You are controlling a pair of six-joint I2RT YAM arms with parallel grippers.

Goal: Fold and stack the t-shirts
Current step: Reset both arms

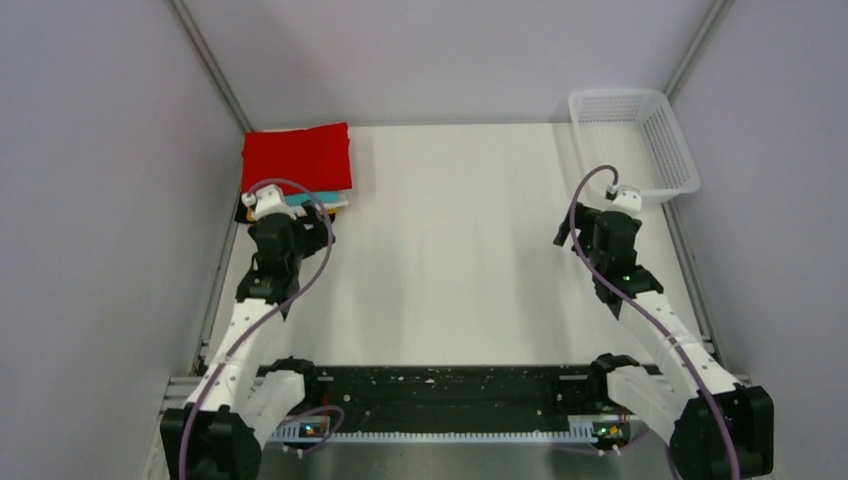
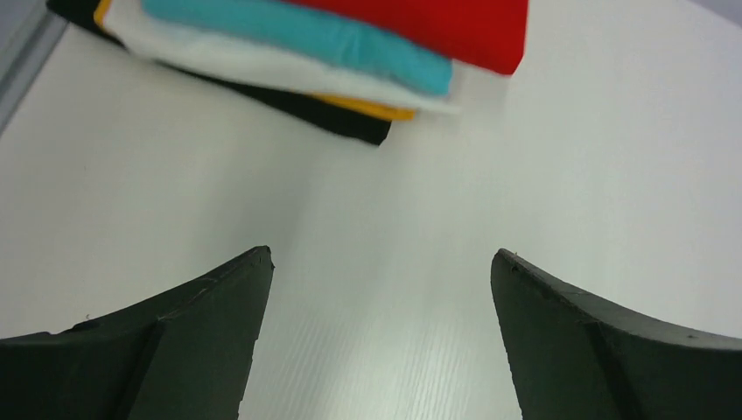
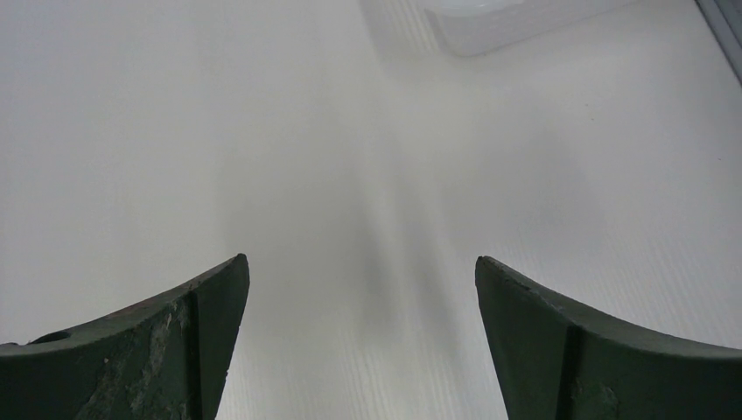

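The white table [image 1: 450, 260] is carrying everything. The white mesh basket [image 1: 672, 150] is sitting at its 1 o'clock corner, and the stack of folded t-shirts is lying at 11 o'clock.

The red tee [image 2: 437, 31] is topping the stack, above the teal [image 2: 306, 35], white [image 2: 227, 57], orange [image 2: 367, 107] and black [image 2: 297, 105] ones. The layers are fanning out slightly at the near edge.

The left gripper [image 2: 382, 258] is hovering just at 6 o'clock of the stack, fingers spread wide and holding nothing. The right gripper [image 3: 361, 260] is hanging over bare table toward 3 o'clock, equally wide and empty.

Stacking is looking finished, so the step is probably clearing away. The left arm should be backing straight toward 6 o'clock, keeping its fingertips above the protruding lower edges so nothing drags.

Count: five shirts, one stack, one basket, two grippers.
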